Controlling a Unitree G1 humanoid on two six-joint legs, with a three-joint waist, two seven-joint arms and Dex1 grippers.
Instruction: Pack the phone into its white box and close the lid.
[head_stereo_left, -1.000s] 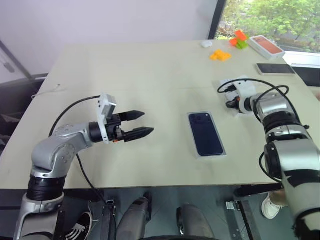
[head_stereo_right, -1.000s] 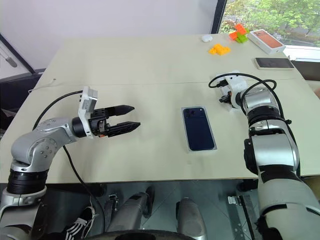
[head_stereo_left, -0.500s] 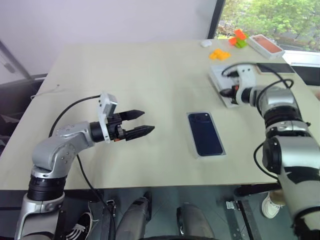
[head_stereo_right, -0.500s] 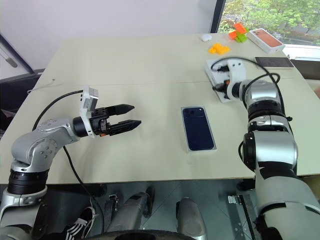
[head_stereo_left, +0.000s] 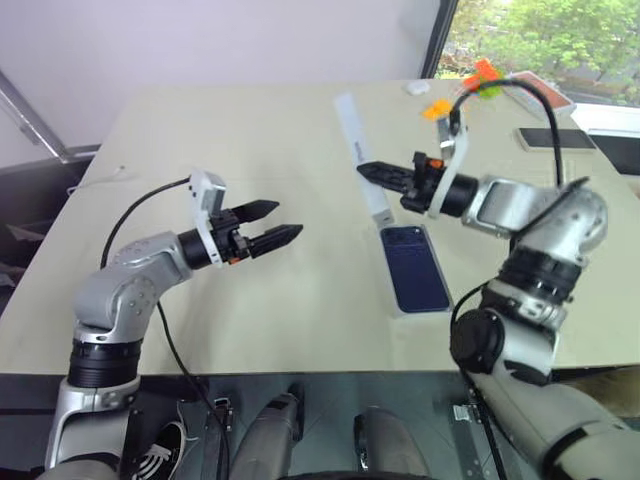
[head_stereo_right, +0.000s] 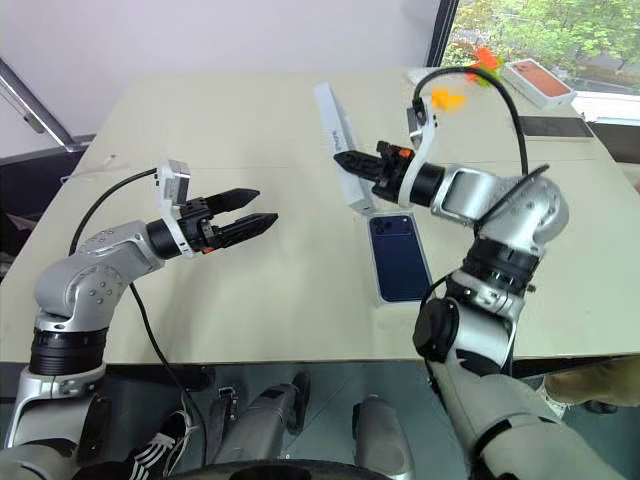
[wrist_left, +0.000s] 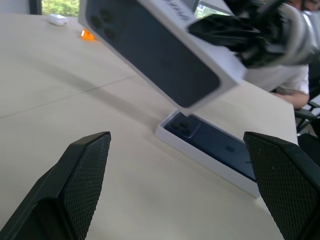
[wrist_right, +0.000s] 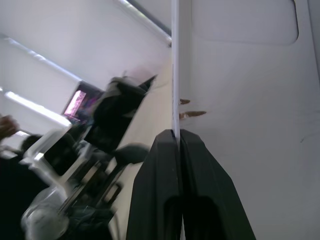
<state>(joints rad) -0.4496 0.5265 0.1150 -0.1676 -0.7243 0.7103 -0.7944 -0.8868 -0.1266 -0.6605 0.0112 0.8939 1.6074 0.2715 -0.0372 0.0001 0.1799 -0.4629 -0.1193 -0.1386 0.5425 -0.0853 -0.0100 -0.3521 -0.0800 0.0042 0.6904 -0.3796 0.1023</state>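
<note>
Lifted off the tabletop since a second ago: lid (head_stereo_left: 361, 153), pinched by its rim in right gripper (head_stereo_left: 366, 170), now tilted mid-frame above phone (head_stereo_left: 415, 266) (already seated in white box (head_stereo_left: 398, 307)). Left gripper (head_stereo_left: 284, 224) spread wide, empty, centre left. Next, probably: capping

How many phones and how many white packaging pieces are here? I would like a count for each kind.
Phones: 2 (the phone, black phone)
White packaging pieces: 3 (white box, lid, orange-topped box)
Total: 5
</note>
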